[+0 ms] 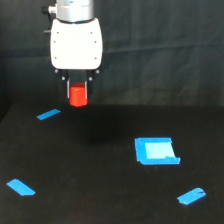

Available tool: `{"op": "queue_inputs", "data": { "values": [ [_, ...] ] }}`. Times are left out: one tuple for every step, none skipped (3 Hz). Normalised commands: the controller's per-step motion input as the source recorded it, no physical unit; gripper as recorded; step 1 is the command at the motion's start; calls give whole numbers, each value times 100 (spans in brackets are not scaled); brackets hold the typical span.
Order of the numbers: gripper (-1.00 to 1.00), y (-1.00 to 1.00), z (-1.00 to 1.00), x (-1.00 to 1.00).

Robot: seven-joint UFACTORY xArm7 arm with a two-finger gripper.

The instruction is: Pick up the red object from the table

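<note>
The red object point(78, 96) is a small bright red-orange stubby block. It sits between the two thin fingers of my white gripper point(78, 94), which is shut on it. The block hangs just below the gripper's white body at the upper left of the exterior view, lifted above the black table point(100, 190). Its lower end sticks out below the fingertips. A faint shadow lies on the table below and to the right of it.
A blue square patch point(156, 151) lies at centre right. Blue tape strips lie at the left below the gripper point(48, 114), at the lower left point(20, 187) and at the lower right point(191, 196). A dark curtain hangs behind the table.
</note>
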Motion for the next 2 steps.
{"op": "queue_inputs", "data": {
  "values": [
    [-100,7,-7,11],
    [-98,-2,0,-6]
  ]
}}
